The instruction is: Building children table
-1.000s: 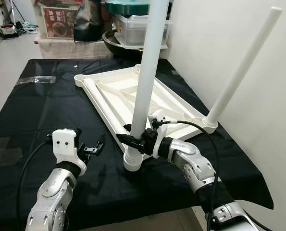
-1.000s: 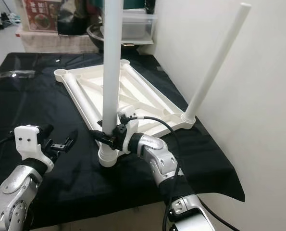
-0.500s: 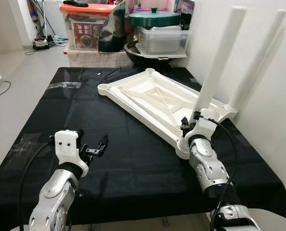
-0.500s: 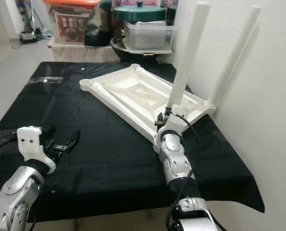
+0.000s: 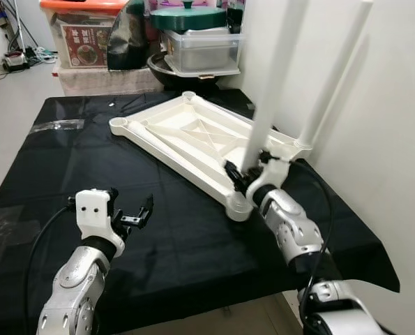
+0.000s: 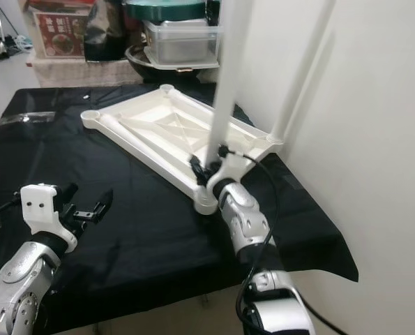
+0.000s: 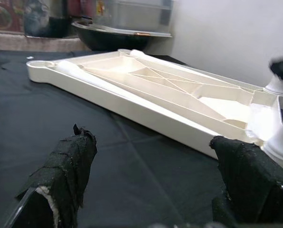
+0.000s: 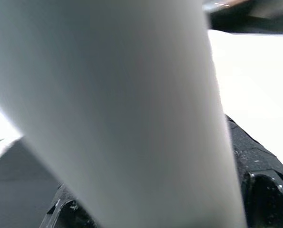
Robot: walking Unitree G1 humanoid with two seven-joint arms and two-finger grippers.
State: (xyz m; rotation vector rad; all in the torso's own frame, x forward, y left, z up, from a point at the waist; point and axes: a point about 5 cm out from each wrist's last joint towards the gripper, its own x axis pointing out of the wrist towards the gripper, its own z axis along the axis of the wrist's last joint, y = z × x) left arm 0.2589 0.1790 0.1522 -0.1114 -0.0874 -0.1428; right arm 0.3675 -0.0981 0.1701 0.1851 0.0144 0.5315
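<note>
Right claw [image 5: 243, 180] is clamped on the white leg [image 5: 271, 84] near its base, held upright at the near corner socket of the upturned white tabletop [image 5: 193, 136]; tabletop lies on the black-covered counter [image 5: 47, 160]; second leg [image 5: 333, 73] stands in the far-right corner; left claw [image 5: 141, 213] is spread apart, hovering above the cloth, touching nothing.

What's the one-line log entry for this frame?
step: fitting leg | right gripper: shut on leg above corner socket of tabletop | left gripper: open, idle | second leg: standing
</note>
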